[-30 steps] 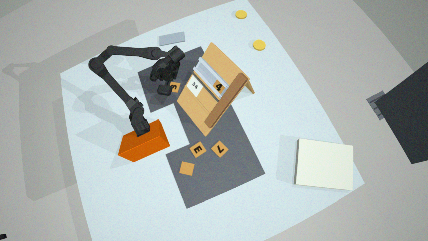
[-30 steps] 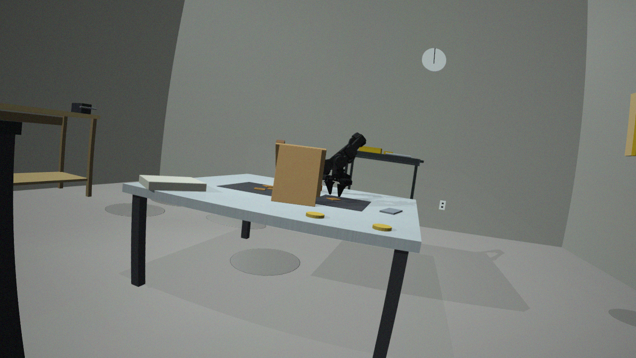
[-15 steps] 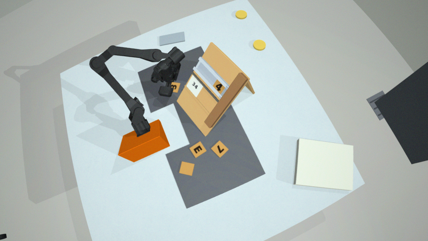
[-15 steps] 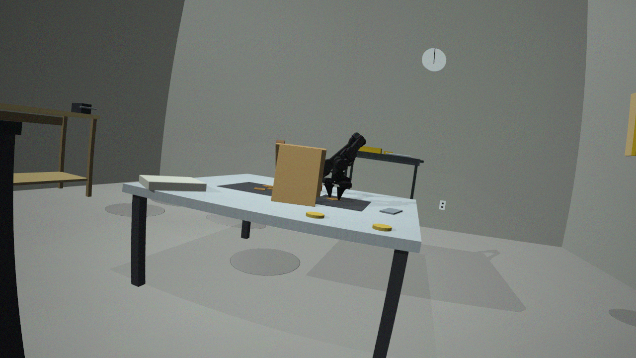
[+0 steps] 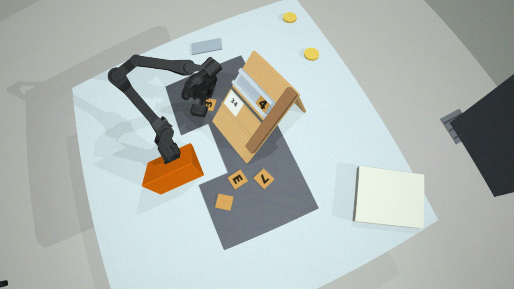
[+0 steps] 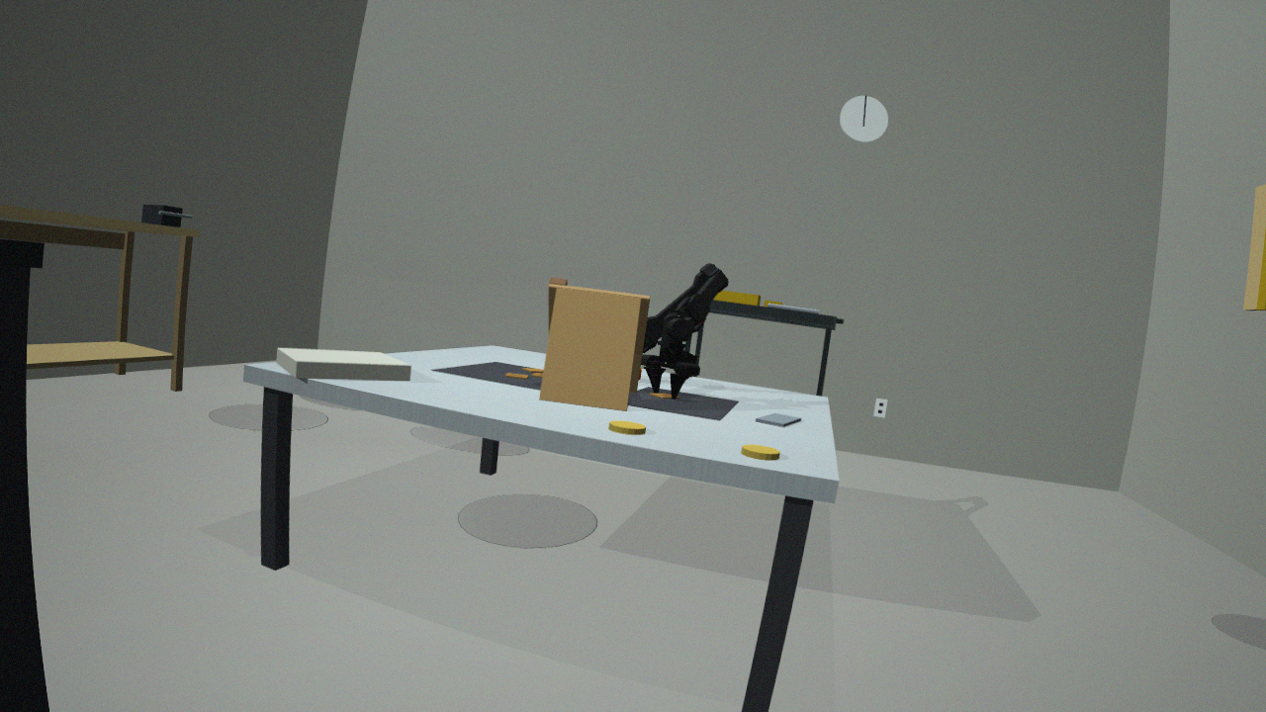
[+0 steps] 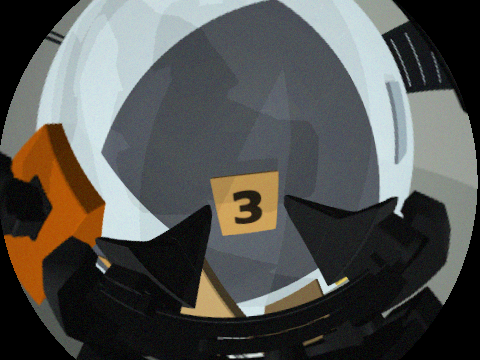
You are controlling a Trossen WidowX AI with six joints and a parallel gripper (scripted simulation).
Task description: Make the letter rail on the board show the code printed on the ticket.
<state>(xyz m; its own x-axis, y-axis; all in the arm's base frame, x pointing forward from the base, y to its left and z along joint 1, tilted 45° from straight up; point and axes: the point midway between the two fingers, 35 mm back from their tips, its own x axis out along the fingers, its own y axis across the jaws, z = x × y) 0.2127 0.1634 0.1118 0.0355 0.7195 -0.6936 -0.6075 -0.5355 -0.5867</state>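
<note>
The tan board (image 5: 264, 77) (image 6: 590, 345) stands tilted on the table, with a white ticket (image 5: 233, 103) reading "34" on its face. Its grey letter rail (image 5: 247, 86) holds a "4" tile (image 5: 263, 104) at the end by the brown side bar. A "3" tile (image 5: 211, 104) (image 7: 247, 204) lies flat on the small dark mat (image 5: 179, 111) beside the board. My gripper (image 5: 203, 104) (image 6: 666, 388) (image 7: 248, 204) is open and low over the "3" tile, with one finger on each side of it.
An "E" tile (image 5: 237, 178), a "7" tile (image 5: 264, 178) and a blank tile (image 5: 224, 201) lie on the large dark mat (image 5: 258, 215). The arm's orange base (image 5: 172, 172), a cream slab (image 5: 390, 196), a grey plate (image 5: 206, 45) and two yellow discs (image 5: 289, 17) (image 5: 311, 53) are on the table.
</note>
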